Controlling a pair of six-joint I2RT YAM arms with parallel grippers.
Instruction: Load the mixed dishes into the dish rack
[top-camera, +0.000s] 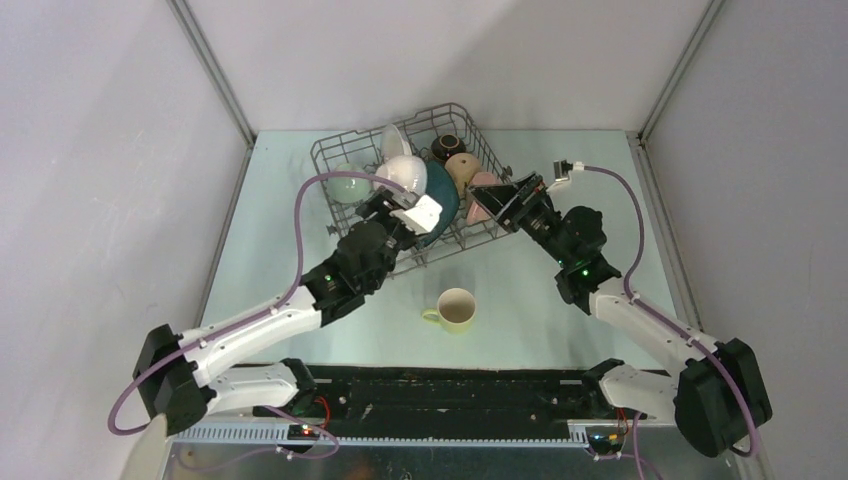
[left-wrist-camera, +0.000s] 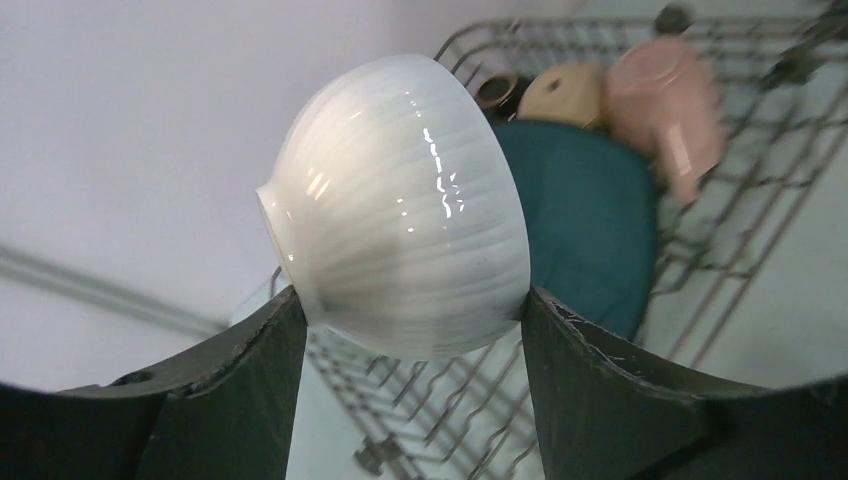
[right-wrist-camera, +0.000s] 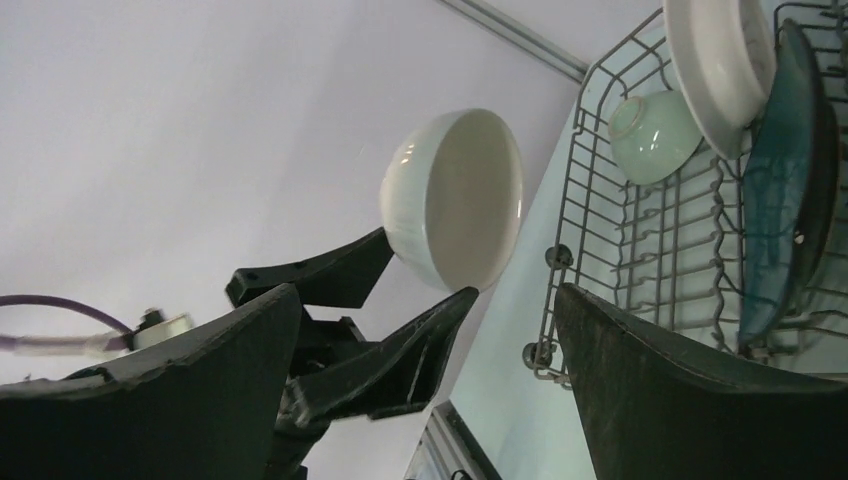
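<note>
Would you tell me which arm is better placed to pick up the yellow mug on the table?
Right. The right gripper is open and empty at the dish rack, while the left gripper is clamped on the white bowl. The yellow mug stands about midway between the arms.

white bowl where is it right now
Top view: the white bowl is clamped in the left pincer over the dish rack, just left of the dark teal plate.
</note>
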